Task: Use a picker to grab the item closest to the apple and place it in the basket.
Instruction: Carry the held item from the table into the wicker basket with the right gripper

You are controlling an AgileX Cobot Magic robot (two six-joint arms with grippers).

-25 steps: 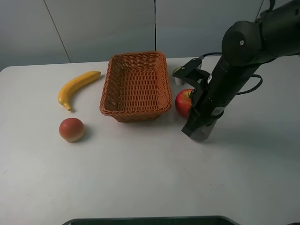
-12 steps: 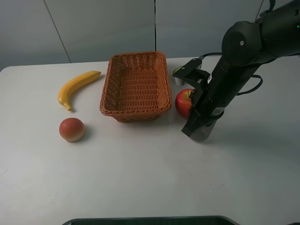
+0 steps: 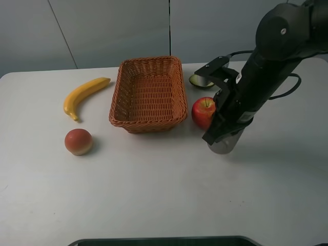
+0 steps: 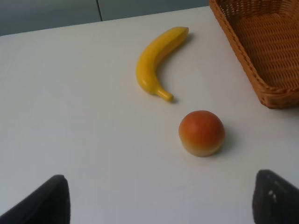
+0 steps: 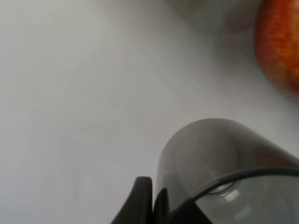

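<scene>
White counter (image 3: 154,189): high view; carries every item below.
Basket (image 3: 147,124): wicker, mid-counter, close to the back edge.
Apple (image 3: 204,111): red, just beside the basket's right wall.
Avocado half (image 3: 199,81): lies on the counter between the apple and the back edge, near the apple but apart from it, beside the basket's back right corner. A black arm part hides its right side.
Banana (image 3: 84,95): left of the basket, toward the back left corner.
Round orange-red fruit (image 3: 78,141): in front of the banana, well apart from the apple.
Right gripper (image 3: 220,137): low end of the black arm, which slants in from the back right. It sits just right of the apple, on the side toward the front edge.
Translucent grey cylinder (image 3: 225,147): task item; at that low end, touching the arm.
Left gripper (image 4: 163,210): left wrist view; dark fingertips (image 4: 51,200) stand far to either side, jaws spread wide over bare counter. Banana, round orange-red fruit and a basket corner lie ahead.
Right wrist view: the cylinder fills the near field, one black finger (image 5: 140,200) beside it, the apple a blur at the frame edge. Jaws: clamped shut.
</scene>
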